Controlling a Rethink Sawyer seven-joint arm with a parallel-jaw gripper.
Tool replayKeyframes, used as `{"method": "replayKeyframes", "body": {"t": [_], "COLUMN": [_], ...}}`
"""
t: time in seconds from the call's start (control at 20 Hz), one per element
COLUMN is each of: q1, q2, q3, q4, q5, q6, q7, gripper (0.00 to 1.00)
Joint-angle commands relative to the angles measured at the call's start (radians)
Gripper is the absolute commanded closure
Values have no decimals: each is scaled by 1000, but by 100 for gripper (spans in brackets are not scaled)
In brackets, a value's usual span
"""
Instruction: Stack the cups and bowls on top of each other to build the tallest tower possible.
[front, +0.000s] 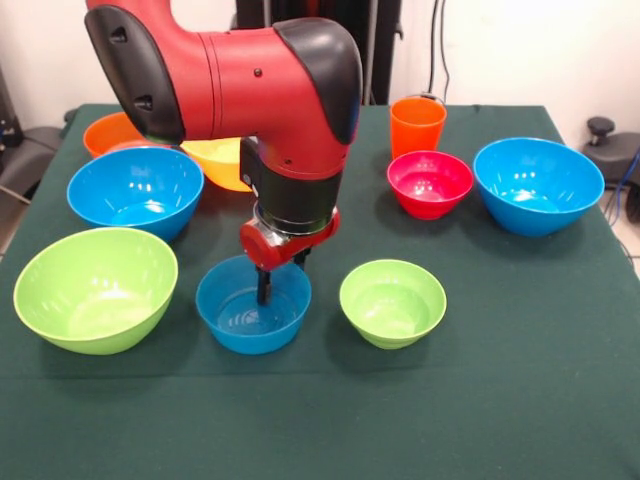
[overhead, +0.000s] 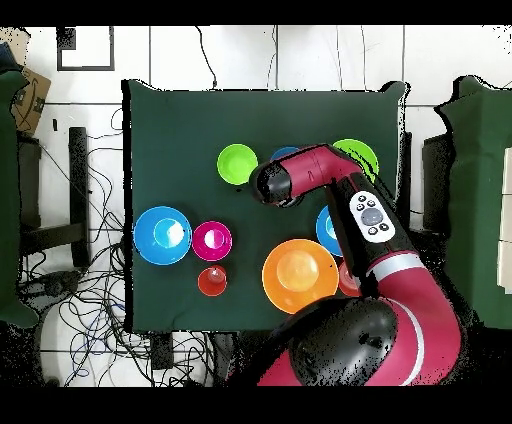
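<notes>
All bowls and the one visible cup stand upright, mouths up, none nested or stacked; no tower shows on the green tabletop (front: 480, 400). The pincer (front: 265, 290) hangs vertically from the red arm (front: 250, 80), its dark tip reaching down inside the small blue bowl (front: 253, 304), toward that bowl's far rim; whether the tip touches the wall or floor of the bowl cannot be told. Two dark fingers show apart in the front view, so the pincer is spread open and does not pinch the rim. In the front view, the small green bowl (front: 392, 302) sits just beside the pincer on the picture's right, apart from the blue one; the large lime bowl (front: 96, 289) sits on the picture's left, near but apart. Behind the pincer on the left is a larger blue bowl (front: 135, 191), with a yellow-orange bowl (front: 222, 162) partly hidden by the arm and an orange bowl (front: 108, 132) at the far corner. Behind on the right are the red-pink bowl (front: 430, 183), the orange cup (front: 417, 124) just beyond it, long axis vertical, and another large blue bowl (front: 538, 185), all well apart from the pincer. In the overhead view the arm covers the pincer and most of the small blue bowl (overhead: 285, 153).
</notes>
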Motion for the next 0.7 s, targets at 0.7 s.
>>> {"method": "replayKeyframes", "body": {"t": [0.7], "q1": [7], "q2": [136], "q3": [-25], "q4": [-61], "q5": [-54], "q6": [-78], "q7": [-127], "gripper": [100]}}
